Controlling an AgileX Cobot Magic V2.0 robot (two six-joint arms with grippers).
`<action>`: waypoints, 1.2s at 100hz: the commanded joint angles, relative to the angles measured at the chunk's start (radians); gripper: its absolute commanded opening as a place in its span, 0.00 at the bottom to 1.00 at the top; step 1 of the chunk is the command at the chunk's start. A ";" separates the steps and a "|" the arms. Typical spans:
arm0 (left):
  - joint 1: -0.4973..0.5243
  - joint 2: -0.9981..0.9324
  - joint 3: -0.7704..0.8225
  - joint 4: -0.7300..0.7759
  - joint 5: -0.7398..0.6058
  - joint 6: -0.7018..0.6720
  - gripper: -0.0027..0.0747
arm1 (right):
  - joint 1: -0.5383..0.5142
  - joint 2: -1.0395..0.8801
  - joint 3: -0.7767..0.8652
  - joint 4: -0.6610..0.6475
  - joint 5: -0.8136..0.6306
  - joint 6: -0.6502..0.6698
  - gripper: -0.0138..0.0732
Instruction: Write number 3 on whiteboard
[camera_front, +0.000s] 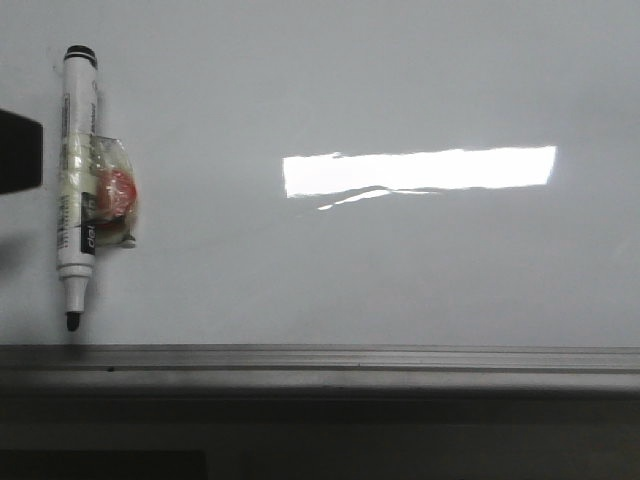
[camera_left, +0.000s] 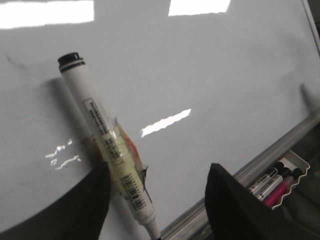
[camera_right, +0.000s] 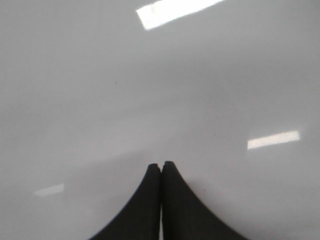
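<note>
Whiteboard (camera_front: 400, 280) blank, no 3 yet. Marker (camera_front: 79, 180) lies at 9 o'clock, long axis 12–6, tip toward ledge (camera_front: 320, 360). Left gripper (camera_left: 157, 200) nearer, fingers apart, just left of marker. Right gripper (camera_right: 161, 170) fingers together.

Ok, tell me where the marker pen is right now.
In the front view the marker pen lies on the left side of the whiteboard, tip pointing at the grey ledge, with the open left gripper just to the left of it.
</note>
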 joint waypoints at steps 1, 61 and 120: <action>-0.012 0.053 -0.029 -0.062 -0.103 -0.012 0.54 | -0.005 0.016 -0.039 0.005 -0.084 0.000 0.08; -0.028 0.302 -0.029 -0.193 -0.169 -0.043 0.01 | -0.005 0.016 -0.039 0.005 -0.078 0.000 0.08; -0.032 0.221 -0.029 0.305 -0.176 -0.036 0.01 | 0.445 0.180 -0.229 0.005 0.063 -0.258 0.43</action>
